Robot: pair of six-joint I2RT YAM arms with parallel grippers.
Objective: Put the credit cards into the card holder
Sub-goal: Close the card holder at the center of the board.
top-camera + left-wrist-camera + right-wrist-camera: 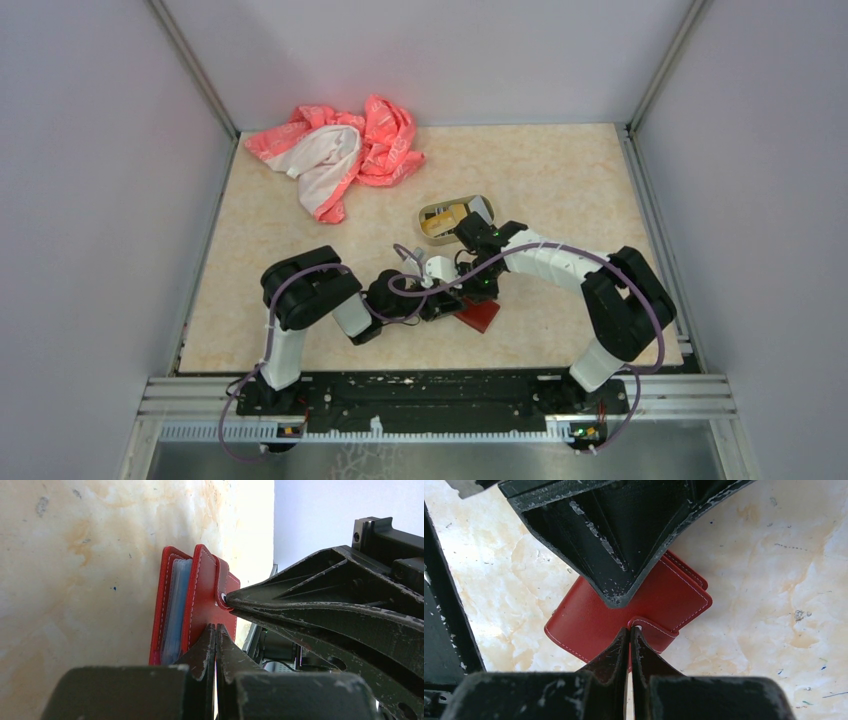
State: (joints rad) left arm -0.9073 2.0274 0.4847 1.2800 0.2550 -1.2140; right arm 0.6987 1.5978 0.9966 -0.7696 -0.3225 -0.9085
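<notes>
L gripper (216, 630) + R gripper (630, 630) pressed together, tips on card holder (589, 625) (folded, near centre); credit cards (443, 224) in tray (422, 214) farther.

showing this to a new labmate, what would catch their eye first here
The red wallet at the table's near centre, with both sets of shut jaws meeting at it. Next, the pink-and-white cloth bunched at the far left, and the tin tray of cards just beyond the wallet.

1 card holder (481, 316), 1 tray (422, 216) (cards (442, 223) inside, qty unclear), 1 cloth (340, 155), 2 arms (305, 292).
</notes>
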